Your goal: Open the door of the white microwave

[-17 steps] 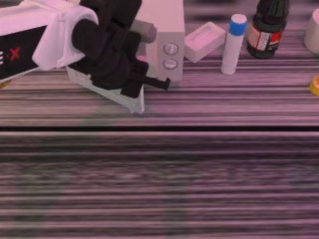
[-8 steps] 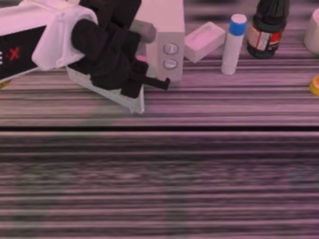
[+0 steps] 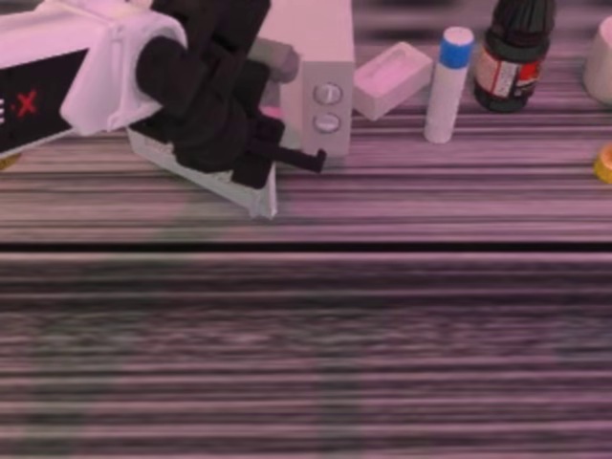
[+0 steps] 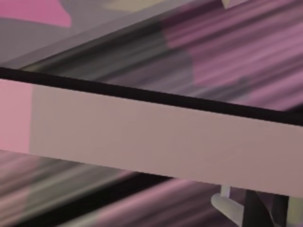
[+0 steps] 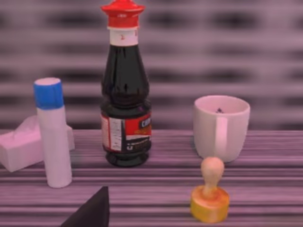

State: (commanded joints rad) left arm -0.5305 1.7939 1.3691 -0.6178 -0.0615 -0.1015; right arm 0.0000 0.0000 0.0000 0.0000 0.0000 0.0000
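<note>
White microwave (image 3: 316,57) sits at the table's far edge, left of centre. Its door (image 3: 206,177) is swung out toward the left, under the left gripper (image 3: 287,153). Jaw state: cannot tell. Right arm out of top view.

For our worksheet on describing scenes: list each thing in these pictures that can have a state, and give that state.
door: swung open, off the front.
microwave: upright, knobs facing forward.
left hand: at the open door's free edge, beside the knobs.
bottle: upright, red cap on.
tube: standing, blue cap on.
mug: upright.
stamp: upright, handle up.
</note>
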